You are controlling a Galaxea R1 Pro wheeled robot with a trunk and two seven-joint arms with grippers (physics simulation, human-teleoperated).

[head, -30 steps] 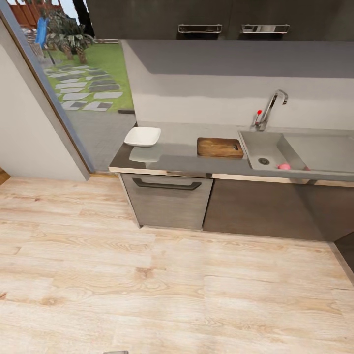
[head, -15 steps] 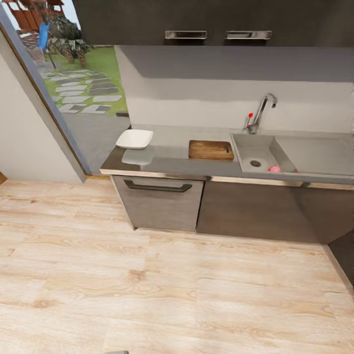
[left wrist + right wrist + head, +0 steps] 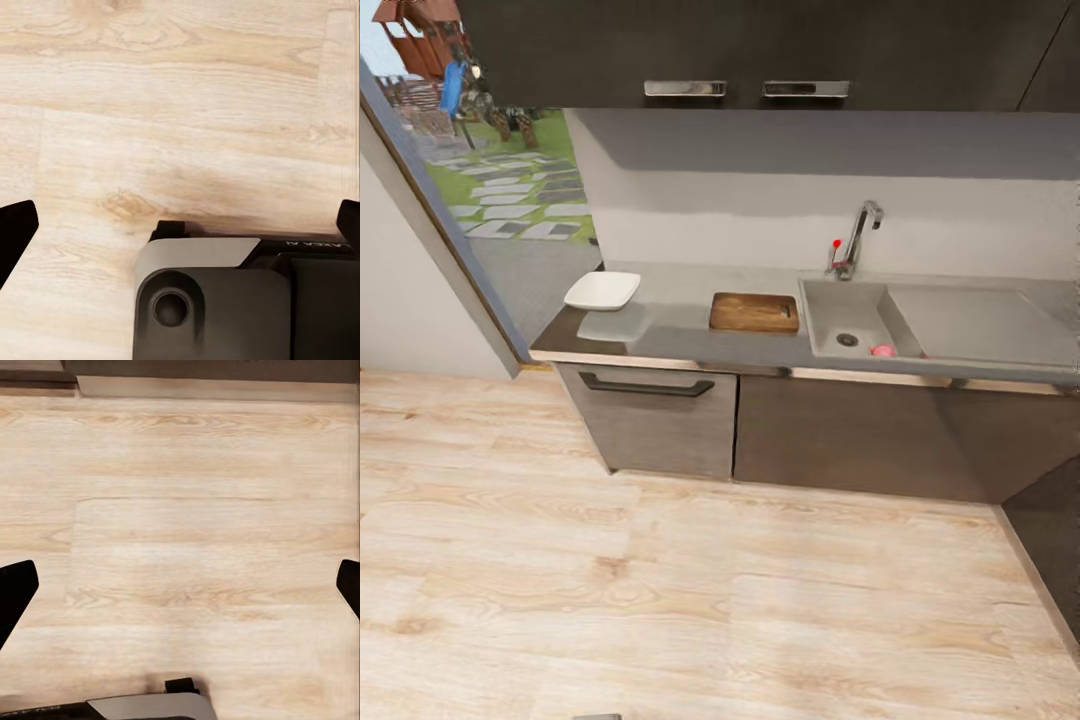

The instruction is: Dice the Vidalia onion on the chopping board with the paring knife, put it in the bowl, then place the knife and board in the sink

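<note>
Two open grippers hang over bare wooden floor: in each wrist view the dark fingertips sit at opposite edges, jaws spread wide with nothing between them, so you are still on the approach. Your target, the Vidalia onion (image 3: pixel 882 350), lies in the sink (image 3: pixel 830 312) basin near the front wall, just beside the drain. The chopping board (image 3: pixel 754 312) rests on the countertop (image 3: pixel 680 325) just left of the sink, and the bowl (image 3: pixel 602 290) stands near the counter's left end. You cannot make out the paring knife from here; look for it once closer. Drive forward and slightly right so the basin sits square ahead of your trunk. Stop short of the dark cabinet fronts, then raise the right gripper (image 3: pixel 180 585) clear of the counter edge and the faucet (image 3: pixel 857 235) before reaching down.
</note>
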